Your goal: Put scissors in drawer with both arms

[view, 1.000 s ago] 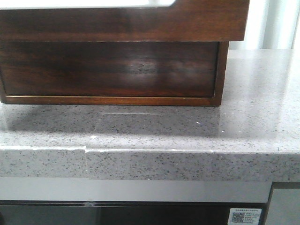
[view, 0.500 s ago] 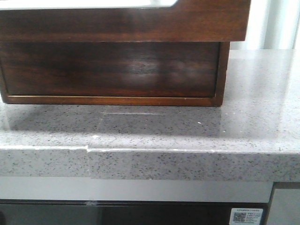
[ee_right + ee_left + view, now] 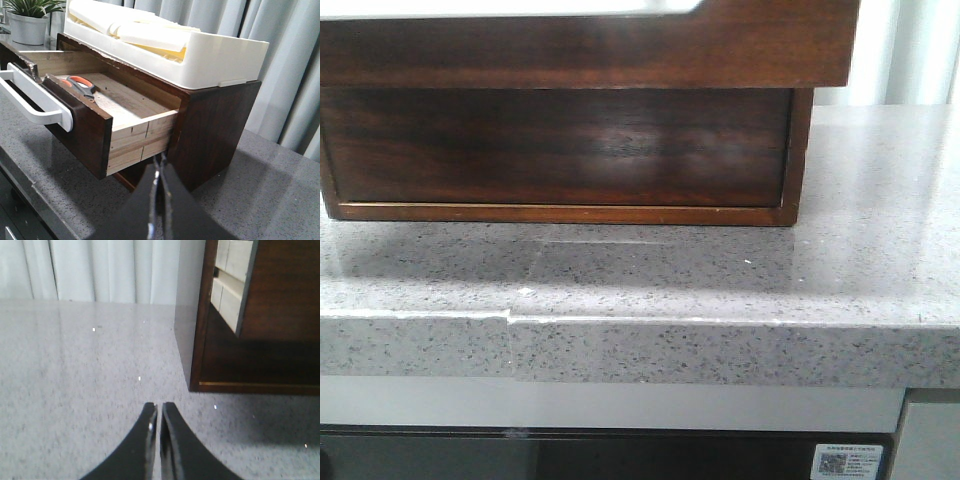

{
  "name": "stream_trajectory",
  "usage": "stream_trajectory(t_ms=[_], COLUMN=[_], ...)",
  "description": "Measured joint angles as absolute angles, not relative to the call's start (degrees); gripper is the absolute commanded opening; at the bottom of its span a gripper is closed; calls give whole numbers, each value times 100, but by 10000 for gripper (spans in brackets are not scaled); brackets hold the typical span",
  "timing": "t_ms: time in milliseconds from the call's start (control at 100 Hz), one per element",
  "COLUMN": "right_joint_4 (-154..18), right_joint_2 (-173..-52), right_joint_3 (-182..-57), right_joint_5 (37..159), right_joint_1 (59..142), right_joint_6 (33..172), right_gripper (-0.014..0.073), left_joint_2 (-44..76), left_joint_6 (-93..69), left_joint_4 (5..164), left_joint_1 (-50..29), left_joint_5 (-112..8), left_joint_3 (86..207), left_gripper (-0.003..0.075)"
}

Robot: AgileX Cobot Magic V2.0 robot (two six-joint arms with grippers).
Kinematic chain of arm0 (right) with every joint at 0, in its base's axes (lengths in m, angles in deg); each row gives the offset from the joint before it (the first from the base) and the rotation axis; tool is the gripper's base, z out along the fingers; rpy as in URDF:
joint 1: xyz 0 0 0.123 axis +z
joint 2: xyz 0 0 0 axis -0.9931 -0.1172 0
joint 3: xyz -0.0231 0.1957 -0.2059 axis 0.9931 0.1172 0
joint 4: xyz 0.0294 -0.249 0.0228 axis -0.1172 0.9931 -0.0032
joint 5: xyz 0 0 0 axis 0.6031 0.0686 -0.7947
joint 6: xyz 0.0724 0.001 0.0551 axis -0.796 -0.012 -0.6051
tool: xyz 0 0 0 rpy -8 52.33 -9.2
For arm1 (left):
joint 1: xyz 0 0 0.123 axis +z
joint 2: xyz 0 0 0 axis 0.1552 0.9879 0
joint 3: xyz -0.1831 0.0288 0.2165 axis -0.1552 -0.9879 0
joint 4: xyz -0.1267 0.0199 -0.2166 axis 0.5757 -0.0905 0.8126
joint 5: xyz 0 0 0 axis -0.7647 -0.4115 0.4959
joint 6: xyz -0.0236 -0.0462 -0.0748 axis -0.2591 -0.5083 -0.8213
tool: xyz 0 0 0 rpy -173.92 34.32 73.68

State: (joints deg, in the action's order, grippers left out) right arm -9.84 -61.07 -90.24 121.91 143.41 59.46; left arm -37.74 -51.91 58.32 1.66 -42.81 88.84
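Observation:
The drawer [image 3: 85, 125] stands pulled out of the dark wooden chest [image 3: 215, 130], with a white handle across its front. The scissors [image 3: 80, 86], grey with orange in the handle, lie inside on the pale wood floor near the drawer's front. My right gripper [image 3: 160, 159] is shut and holds nothing, low over the counter beside the chest's right front corner. My left gripper [image 3: 159, 407] is also shut and holds nothing, above the counter off the chest's [image 3: 200, 340] left front corner. In the front view the drawer front [image 3: 580, 45] overhangs the chest [image 3: 560, 150], and neither gripper shows.
A white plastic tray [image 3: 200, 57] sits on top of the chest. A potted plant [image 3: 30, 20] stands behind the chest's far side. The speckled grey counter [image 3: 860, 250] ends in a front edge, and curtains hang behind.
In the front view the chest and drawer front have drifted slightly to the right in the picture. Nothing else differs.

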Motion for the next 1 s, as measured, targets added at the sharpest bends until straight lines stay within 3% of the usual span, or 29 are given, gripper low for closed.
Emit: stream_trajectory(t_ms=[250, 1000], right_joint_4=[-984, -974], right_joint_2=[-6107, -6107], right_joint_3=[-9024, -9024], right_joint_5=[12200, 12200], right_joint_1=[14341, 14341], right_joint_6=[5946, 5946], right_gripper=[-41, -41], left_joint_2=[-4188, -4188], left_joint_6=[-5295, -5293], left_joint_4=[6071, 6214], left_joint_1=[166, 166], left_joint_5=[-5834, -5885], left_joint_3=[8884, 8884], left_gripper=[-19, -19])
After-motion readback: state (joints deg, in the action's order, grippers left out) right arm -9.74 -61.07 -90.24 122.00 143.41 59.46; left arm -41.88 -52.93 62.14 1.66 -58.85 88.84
